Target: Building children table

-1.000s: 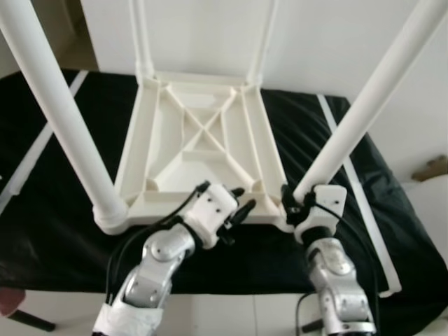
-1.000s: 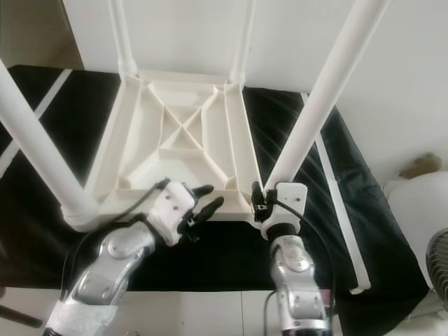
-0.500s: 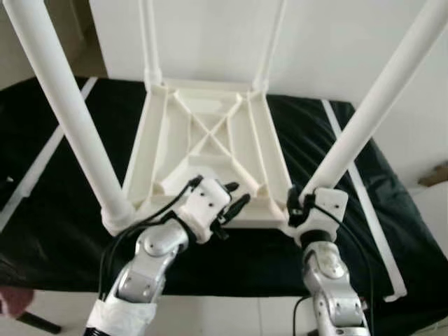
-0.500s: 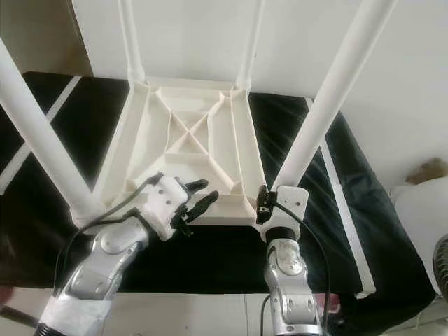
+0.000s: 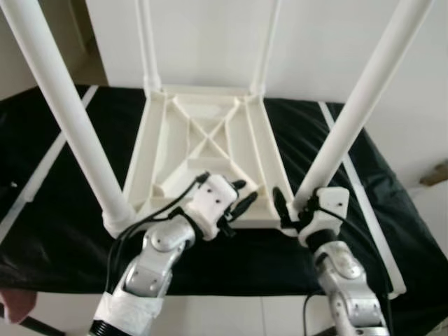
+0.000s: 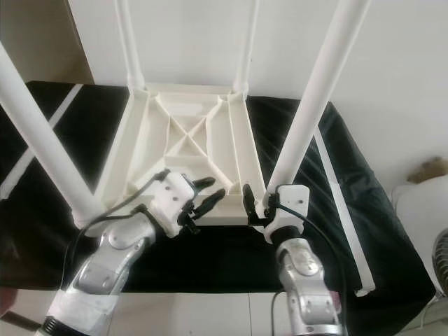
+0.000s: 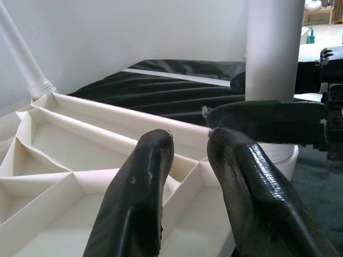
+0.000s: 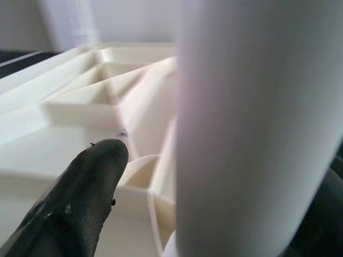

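Near-right leg (image 5: pixel 353 108) rising upright, straddled at its base by spread right end effector (image 6: pixel 257 204). Left end effector (image 5: pixel 241 204), slightly parted and pinching nothing, just left over upturned tabletop (image 5: pixel 204 133).

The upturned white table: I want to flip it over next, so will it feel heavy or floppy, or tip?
The table is probably light and stiff: thin ribbed plastic. Its legs stand tall, so it may tip.
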`<state>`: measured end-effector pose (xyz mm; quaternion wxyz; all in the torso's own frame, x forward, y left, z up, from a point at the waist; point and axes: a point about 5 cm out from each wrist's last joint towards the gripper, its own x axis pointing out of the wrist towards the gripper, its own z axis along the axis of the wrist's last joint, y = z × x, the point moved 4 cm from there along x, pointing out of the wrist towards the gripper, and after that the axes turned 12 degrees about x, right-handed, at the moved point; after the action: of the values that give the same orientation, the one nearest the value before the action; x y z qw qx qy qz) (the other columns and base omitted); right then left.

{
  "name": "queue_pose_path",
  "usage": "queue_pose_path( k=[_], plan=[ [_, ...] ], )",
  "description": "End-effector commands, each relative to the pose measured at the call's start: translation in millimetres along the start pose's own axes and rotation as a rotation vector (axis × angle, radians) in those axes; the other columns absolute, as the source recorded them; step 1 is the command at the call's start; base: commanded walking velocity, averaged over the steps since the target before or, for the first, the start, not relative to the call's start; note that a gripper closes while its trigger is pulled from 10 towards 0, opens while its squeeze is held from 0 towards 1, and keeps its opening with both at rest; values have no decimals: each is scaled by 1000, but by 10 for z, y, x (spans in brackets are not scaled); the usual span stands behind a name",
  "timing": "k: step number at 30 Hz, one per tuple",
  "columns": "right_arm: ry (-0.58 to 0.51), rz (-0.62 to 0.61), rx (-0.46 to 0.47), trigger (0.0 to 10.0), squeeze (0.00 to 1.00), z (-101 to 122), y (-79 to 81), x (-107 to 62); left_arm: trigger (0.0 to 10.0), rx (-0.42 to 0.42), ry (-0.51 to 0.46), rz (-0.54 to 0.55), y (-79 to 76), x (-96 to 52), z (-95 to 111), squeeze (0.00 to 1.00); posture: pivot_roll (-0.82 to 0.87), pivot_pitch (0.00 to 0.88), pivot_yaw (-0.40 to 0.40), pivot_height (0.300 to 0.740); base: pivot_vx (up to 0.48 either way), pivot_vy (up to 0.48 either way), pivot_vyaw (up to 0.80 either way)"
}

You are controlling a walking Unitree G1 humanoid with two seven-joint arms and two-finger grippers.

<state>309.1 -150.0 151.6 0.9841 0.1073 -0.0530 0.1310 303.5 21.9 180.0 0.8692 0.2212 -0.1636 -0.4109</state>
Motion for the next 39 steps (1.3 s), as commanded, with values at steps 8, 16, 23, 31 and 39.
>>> queue_pose_path(
  k=[8, 16, 23, 31, 39],
  plan=[
    [67, 190, -50, 10000, 0, 28, -123, 16, 10000, 12, -12, -36, 17, 9, 0, 0, -118, 16, -9, 740, 0, 0, 0],
    [122, 302, -103, 4078, 0, 26, -162, 135, 10000, 21, -17, -42, 51, 33, 8, 0, -119, 9, -8, 740, 0, 0, 0],
    [157, 323, -84, 0, 0, -83, -168, 84, 10000, 24, -20, -35, 62, 40, 16, 0, -118, 1, -14, 740, 0, 0, 0],
    [118, 209, -44, 10000, 0, -25, -220, 97, 10000, 19, -24, -40, 43, 43, 14, 0, -126, 6, -16, 740, 0, 0, 0],
    [44, -136, -2, 10000, 0, -14, -213, 126, 10000, -7, -11, -9, 74, 42, -48, 0, -133, 4, -21, 740, 0, 0, 0]
  ],
)
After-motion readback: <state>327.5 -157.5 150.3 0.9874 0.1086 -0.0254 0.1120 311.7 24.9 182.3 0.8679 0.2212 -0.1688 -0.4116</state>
